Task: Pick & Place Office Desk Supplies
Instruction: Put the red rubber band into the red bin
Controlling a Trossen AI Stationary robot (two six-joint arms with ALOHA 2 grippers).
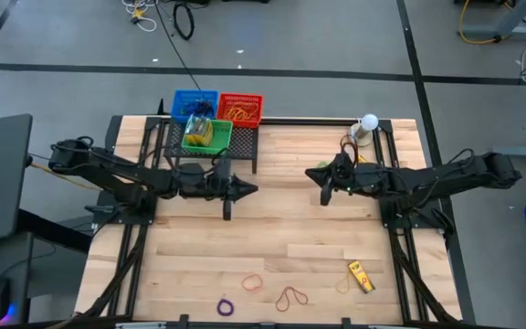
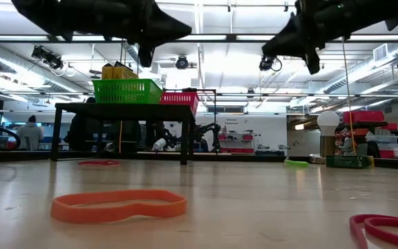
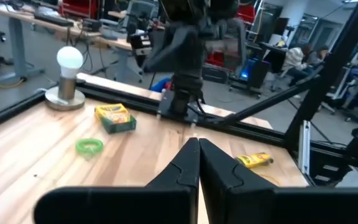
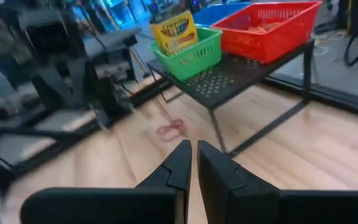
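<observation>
Rubber bands lie flat near the table's front edge: orange (image 1: pixel 252 282), brown (image 1: pixel 290 296) and purple (image 1: pixel 226 307). A yellow crayon box (image 1: pixel 362 276) lies at the front right. Another crayon box (image 3: pixel 115 117) and a green band (image 3: pixel 89 146) lie near the far right corner. A crayon box (image 4: pixel 173 28) stands in the green basket (image 4: pixel 194 53). My left gripper (image 1: pixel 249 189) hangs shut above the table's middle and holds nothing. My right gripper (image 1: pixel 313 174) faces it, its fingers (image 4: pixel 180 155) a narrow slit apart with nothing between them.
A black mesh shelf (image 1: pixel 210 151) at the far left carries the green basket plus a red (image 1: pixel 239 109) and a blue (image 1: pixel 194 103) basket. A red band (image 4: pixel 171 129) lies in front of it. A white ball on a round base (image 1: pixel 368 125) stands at the far right.
</observation>
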